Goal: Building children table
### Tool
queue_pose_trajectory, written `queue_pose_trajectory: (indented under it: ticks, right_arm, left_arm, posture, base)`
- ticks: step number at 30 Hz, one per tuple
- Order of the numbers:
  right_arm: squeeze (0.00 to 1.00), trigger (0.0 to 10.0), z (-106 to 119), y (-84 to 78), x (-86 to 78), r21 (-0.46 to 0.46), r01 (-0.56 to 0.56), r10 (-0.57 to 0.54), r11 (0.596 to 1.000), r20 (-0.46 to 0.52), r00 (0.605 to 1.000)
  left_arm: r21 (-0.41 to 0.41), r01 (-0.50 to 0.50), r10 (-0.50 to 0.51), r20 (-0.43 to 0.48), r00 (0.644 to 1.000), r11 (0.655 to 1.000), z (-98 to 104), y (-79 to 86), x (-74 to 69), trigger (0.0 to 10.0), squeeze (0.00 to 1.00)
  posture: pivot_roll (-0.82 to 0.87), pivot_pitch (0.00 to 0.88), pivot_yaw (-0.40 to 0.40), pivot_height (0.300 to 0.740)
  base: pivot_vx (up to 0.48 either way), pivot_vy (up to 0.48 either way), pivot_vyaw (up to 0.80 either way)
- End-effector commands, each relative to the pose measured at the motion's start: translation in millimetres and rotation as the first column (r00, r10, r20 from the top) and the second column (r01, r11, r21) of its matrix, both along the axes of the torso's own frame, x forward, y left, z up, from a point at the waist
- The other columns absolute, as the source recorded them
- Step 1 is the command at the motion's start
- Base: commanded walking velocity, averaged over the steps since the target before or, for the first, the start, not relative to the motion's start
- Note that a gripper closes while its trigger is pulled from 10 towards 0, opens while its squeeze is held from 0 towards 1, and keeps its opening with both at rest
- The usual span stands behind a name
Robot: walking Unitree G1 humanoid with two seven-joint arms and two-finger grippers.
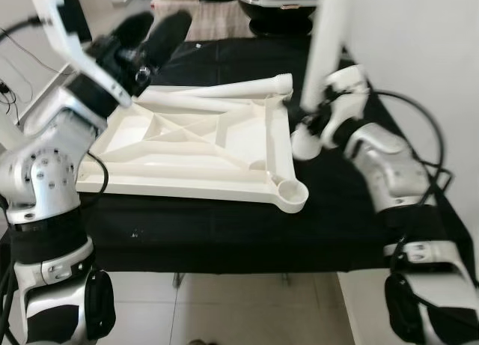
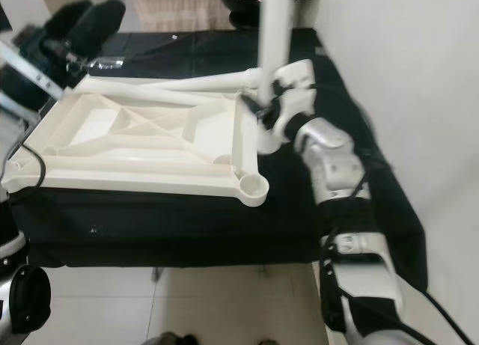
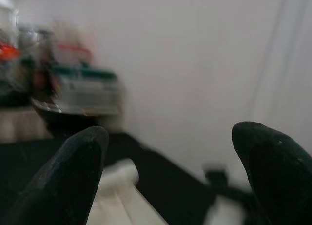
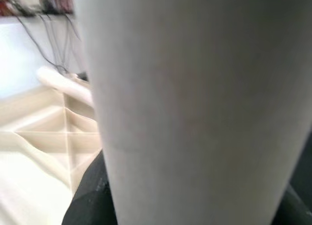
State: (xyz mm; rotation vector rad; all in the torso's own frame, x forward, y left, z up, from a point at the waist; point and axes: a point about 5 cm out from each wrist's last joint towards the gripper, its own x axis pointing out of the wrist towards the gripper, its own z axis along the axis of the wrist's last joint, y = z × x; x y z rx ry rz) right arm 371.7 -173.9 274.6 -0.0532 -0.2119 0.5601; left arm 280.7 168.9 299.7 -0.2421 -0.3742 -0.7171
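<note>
While the white plastic tabletop [image 1: 196, 144] lies upside down on the black cloth [image 1: 224, 225] that covers the work surface, its ribbed underside faces up, with diagonal ribs crossing between the raised rims. A round leg socket [image 1: 291, 193] sits open at the near right corner of the tabletop, close to the cloth's front edge. Along the far edge of the tabletop rest loose white legs [image 1: 217, 92], lying on their sides and reaching toward its far right corner. The right gripper [image 1: 313, 120] is just beside the tabletop's right edge, clamped on another white leg [image 1: 329, 38] that stands nearly upright; the leg's flared foot [image 1: 305, 143] is down beside the rim, over the black cloth, and whether it touches the cloth cannot be told. In the right wrist view the leg [image 4: 195, 103] looms close and pale, with the ribbed tabletop [image 4: 39, 152] behind it. The left gripper [image 1: 150, 32] is raised above the far left corner of the tabletop, its two black fingers [image 3: 78, 171] spread wide with nothing between them. At the far end of the cloth stands a dark round bowl-shaped object [image 1: 277, 8], blurred. White floor tiles [image 1: 247, 307] show below the cloth's front edge.
</note>
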Motion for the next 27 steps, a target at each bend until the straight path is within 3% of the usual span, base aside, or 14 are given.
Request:
queue_pose_trajectory:
  ticks: [1,2,3,4,5,6,7,8,9,10,13,15,18,27]
  right_arm:
    - [0.00,10.0,7,11.6,-15.4,0.010,-0.179,0.179,0.984,0.056,0.982]
    - [0.00,10.0,7,11.6,-15.4,0.010,-0.179,0.179,0.984,0.056,0.982]
    - [0.00,10.0,5,15.7,-21.7,-0.002,-0.247,0.247,0.969,0.062,0.967]
    - [0.00,10.0,5,15.7,-21.7,-0.002,-0.247,0.247,0.969,0.062,0.967]
    - [0.00,10.0,3,18.4,-25.7,-0.017,-0.288,0.288,0.958,0.063,0.955]
    - [0.00,10.0,3,18.4,-25.7,-0.017,-0.288,0.288,0.958,0.063,0.955]
    - [0.00,10.0,-1,21.0,-28.6,-0.030,-0.323,0.324,0.946,0.060,0.944]
    - [0.00,10.0,-1,21.0,-28.6,-0.030,-0.323,0.324,0.946,0.060,0.944]
    - [0.00,10.0,-3,24.2,-30.7,-0.037,-0.360,0.362,0.932,0.056,0.930]
    - [0.00,10.0,-3,24.2,-30.7,-0.037,-0.360,0.362,0.932,0.056,0.930]
    - [0.00,10.0,-9,35.2,-41.7,-0.063,-0.508,0.510,0.859,0.028,0.860]
    - [0.00,10.0,-16,40.2,-46.8,-0.083,-0.579,0.580,0.811,-0.001,0.814]
    - [0.00,10.0,-21,42.7,-48.1,-0.079,-0.611,0.611,0.788,-0.022,0.791]
    - [0.00,10.0,-34,47.8,-38.0,-0.052,-0.622,0.619,0.781,-0.066,0.783]
  left_arm:
    - [0.127,0.111,-0.093,-0.138,0.986,0.986,-43,-24.7,-18.9,10.0,0.00]
    - [0.127,0.111,-0.093,-0.138,0.986,0.986,-43,-24.7,-18.9,10.0,0.00]
    - [0.170,0.163,-0.127,-0.203,0.971,0.972,-65,-33.9,-33.1,10.0,0.00]
    - [0.170,0.163,-0.127,-0.203,0.971,0.972,-65,-33.9,-33.1,10.0,0.00]
    - [0.188,0.202,-0.152,-0.253,0.955,0.961,-81,-40.6,-45.3,10.0,0.00]
    - [0.188,0.202,-0.152,-0.253,0.955,0.961,-81,-40.6,-45.3,10.0,0.00]
    - [0.219,0.240,-0.169,-0.298,0.939,0.946,-97,-47.7,-59.3,10.0,0.00]
    - [0.219,0.240,-0.169,-0.298,0.939,0.946,-97,-47.7,-59.3,10.0,0.00]
    - [0.235,0.248,-0.160,-0.339,0.927,0.940,-109,-51.5,-69.5,10.0,0.00]
    - [0.235,0.248,-0.160,-0.339,0.927,0.940,-109,-51.5,-69.5,10.0,0.00]
    - [0.294,0.167,-0.044,-0.384,0.922,0.941,-132,-54.5,-84.8,10.0,0.00]
    - [0.362,0.126,0.012,-0.356,0.935,0.924,-140,-56.9,-90.6,10.0,0.00]
    - [0.389,0.087,0.050,-0.327,0.944,0.917,-140,-57.0,-94.0,10.0,0.00]
    - [0.486,-0.073,0.178,-0.175,0.968,0.871,-135,-49.9,-101.6,10.0,0.00]
  posture:
    - [-0.01,0.199,0.007,0.740]
    - [-0.01,0.199,0.007,0.740]
    - [-0.01,0.199,0.007,0.740]
    - [-0.01,0.199,0.007,0.740]
    - [-0.01,0.201,0.010,0.740]
    - [-0.01,0.201,0.010,0.740]
    - [-0.02,0.201,0.009,0.740]
    - [-0.02,0.201,0.009,0.740]
    - [-0.01,0.202,0.011,0.740]
    - [-0.01,0.202,0.011,0.740]
    - [-0.01,0.210,0.014,0.740]
    - [-0.01,0.215,0.014,0.740]
    - [0.00,0.229,0.012,0.740]
    - [0.02,0.273,0.023,0.740]
  base:
    - [0.000,0.000,0.00]
    - [0.000,0.000,0.00]
    - [0.000,0.000,0.00]
    - [0.000,0.000,0.00]
    - [0.000,0.000,0.00]
    - [0.000,0.000,0.00]
    - [0.000,0.000,0.00]
    - [0.000,0.000,0.00]
    - [0.000,0.000,0.00]
    - [0.000,0.000,0.00]
    - [0.000,0.000,0.00]
    - [0.000,0.000,0.00]
    - [0.000,0.000,0.00]
    - [0.000,0.000,0.00]
